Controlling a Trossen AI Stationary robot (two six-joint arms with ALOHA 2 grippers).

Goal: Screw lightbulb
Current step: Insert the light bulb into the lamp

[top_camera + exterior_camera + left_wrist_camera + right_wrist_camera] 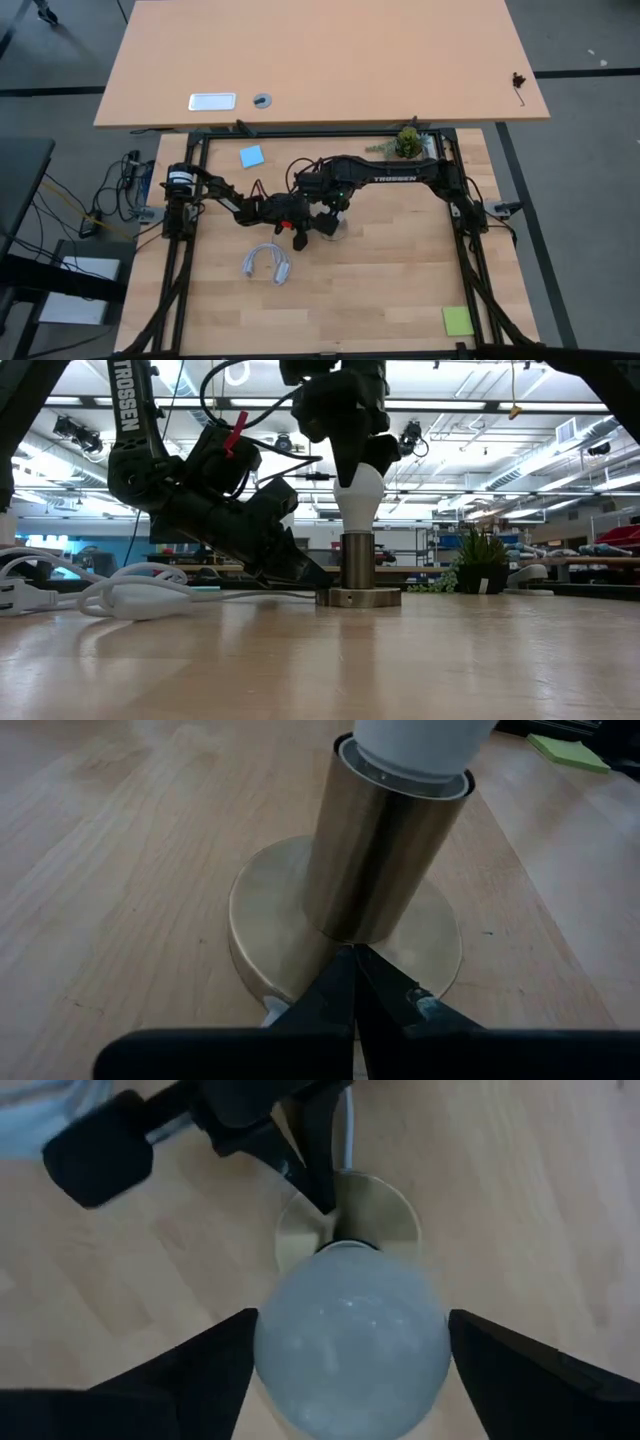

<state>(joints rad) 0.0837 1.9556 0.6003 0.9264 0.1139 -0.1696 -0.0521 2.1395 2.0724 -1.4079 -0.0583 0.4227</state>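
I'm screwing the lightbulb (348,1335), which is sitting upright in the brass socket (385,860), base already inside the sleeve. Right gripper (350,1370) is hanging directly above the socket, fingers (190,1375) spread wide either side of the bulb, not clearly touching the glass. Left gripper (355,995) is pinched shut, pressing down on the socket's round foot (270,915) right beside the sleeve. I'm judging the next regrip wants even, gentle closing, centred over the socket, while the foot is pinned.

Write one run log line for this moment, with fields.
lightbulb: seated upright in socket | right gripper: open, fingers either side of lightbulb | left gripper: shut, pressing on socket base
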